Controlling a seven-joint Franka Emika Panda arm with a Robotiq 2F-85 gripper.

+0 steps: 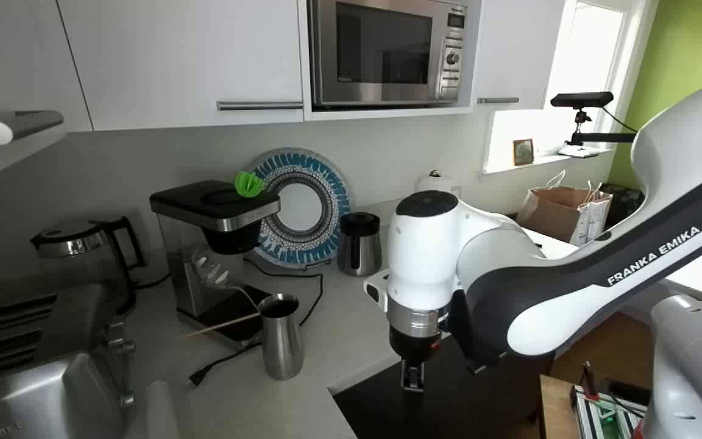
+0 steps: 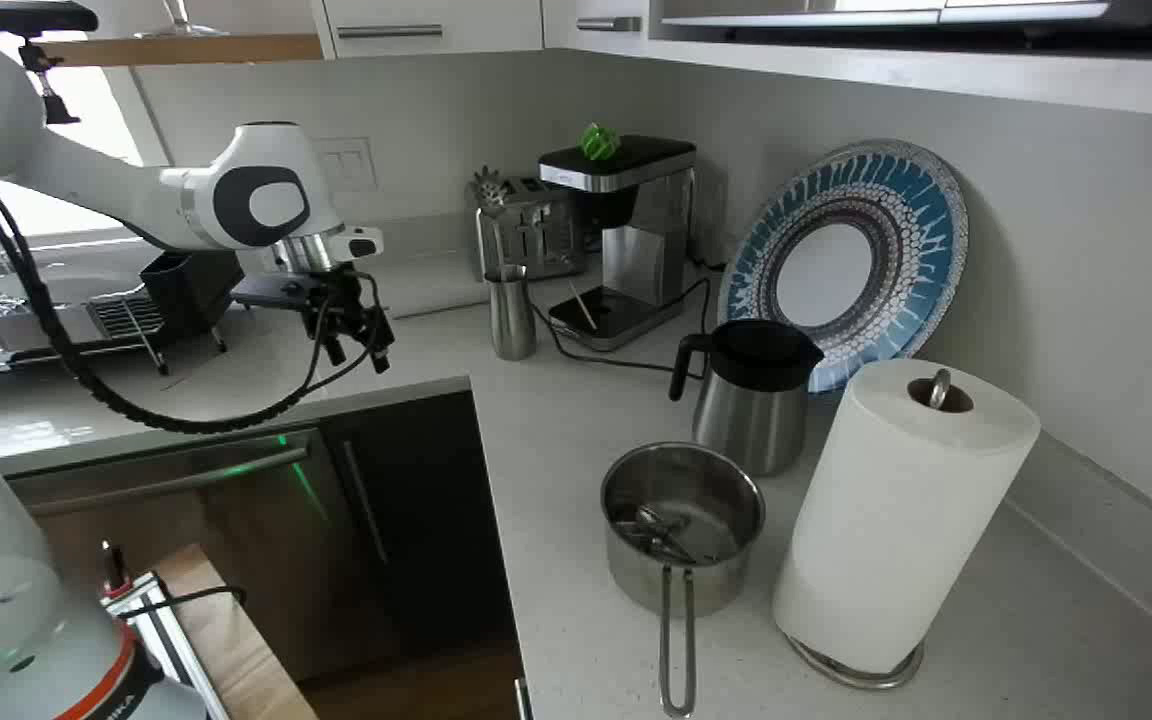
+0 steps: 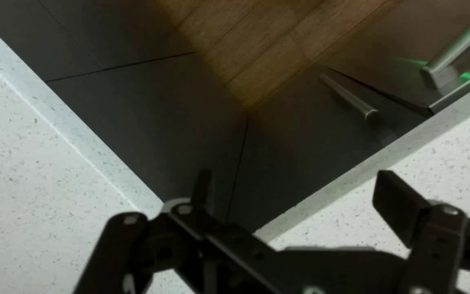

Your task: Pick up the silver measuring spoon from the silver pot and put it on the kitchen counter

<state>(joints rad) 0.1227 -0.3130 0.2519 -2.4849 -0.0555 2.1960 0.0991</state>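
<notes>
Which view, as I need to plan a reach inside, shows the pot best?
An exterior view: the pot stands unblocked there, seen from above, so its open top and some overlapping utensils inside show. None of it appears in the wrist view, nor in an exterior view with the paper bag.

In an exterior view I see the silver pot (image 2: pixel 636 565), round, wide and shiny, standing upright on the pale, speckled countertop (image 2: pixel 556 520), its thin looped handle towards the bottom of that view. Low inside lies the silver measuring spoon (image 2: pixel 652 522), small and glinting; its outline blurs, and I cannot tell which way its handle points.
</notes>
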